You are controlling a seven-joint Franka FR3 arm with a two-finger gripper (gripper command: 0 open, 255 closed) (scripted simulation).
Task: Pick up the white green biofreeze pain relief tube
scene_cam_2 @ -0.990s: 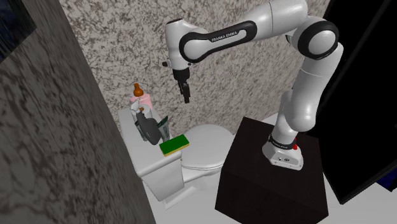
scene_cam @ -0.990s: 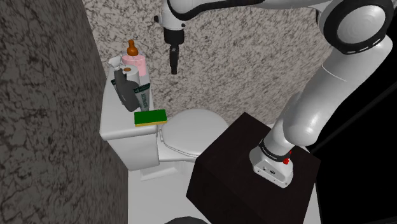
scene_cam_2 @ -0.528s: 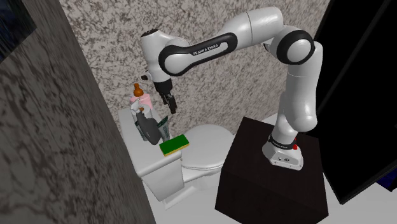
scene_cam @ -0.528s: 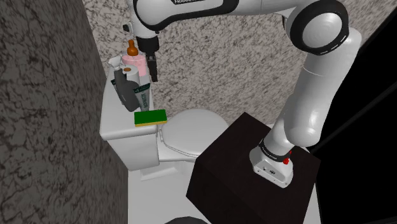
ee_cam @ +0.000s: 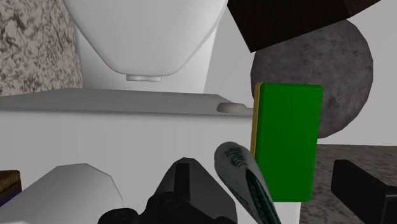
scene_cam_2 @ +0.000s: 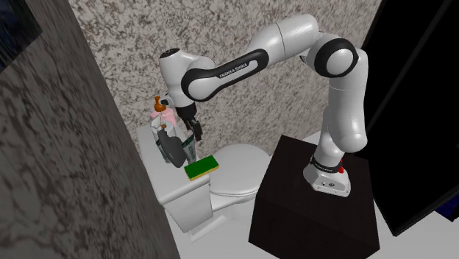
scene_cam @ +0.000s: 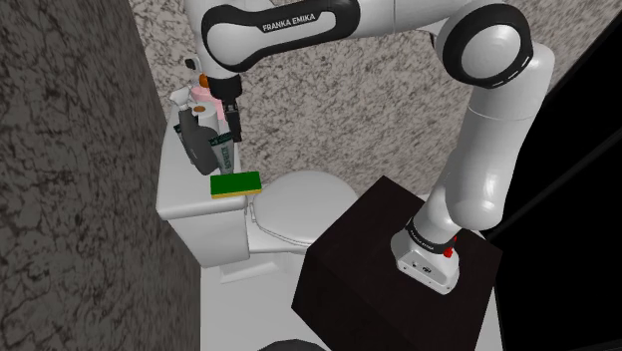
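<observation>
The white and green tube (scene_cam: 227,153) leans upright on the toilet tank lid (scene_cam: 179,199), between a dark grey spray bottle (scene_cam: 194,140) and a green sponge (scene_cam: 235,183). My gripper (scene_cam: 235,127) hangs just above the tube's top, apart from it. In the second exterior view the gripper (scene_cam_2: 195,135) sits right over the tube (scene_cam_2: 189,149). The wrist view has the tube (ee_cam: 245,181) below the hand, beside the sponge (ee_cam: 286,140) and the spray bottle (ee_cam: 191,197). One black finger (ee_cam: 366,184) stands far out to the side, so the gripper is open and holds nothing.
A pink bottle with a brown top (scene_cam: 205,95) stands behind the spray bottle against the speckled wall. The closed toilet seat (scene_cam: 299,199) lies between the tank and my dark stand (scene_cam: 399,269). A dark wall (scene_cam: 70,179) borders the tank on the shoulder view's left.
The arm has swung to the shoulder view's left and come down, from above the toilet seat to just over the tube. The things on the tank have not moved.
</observation>
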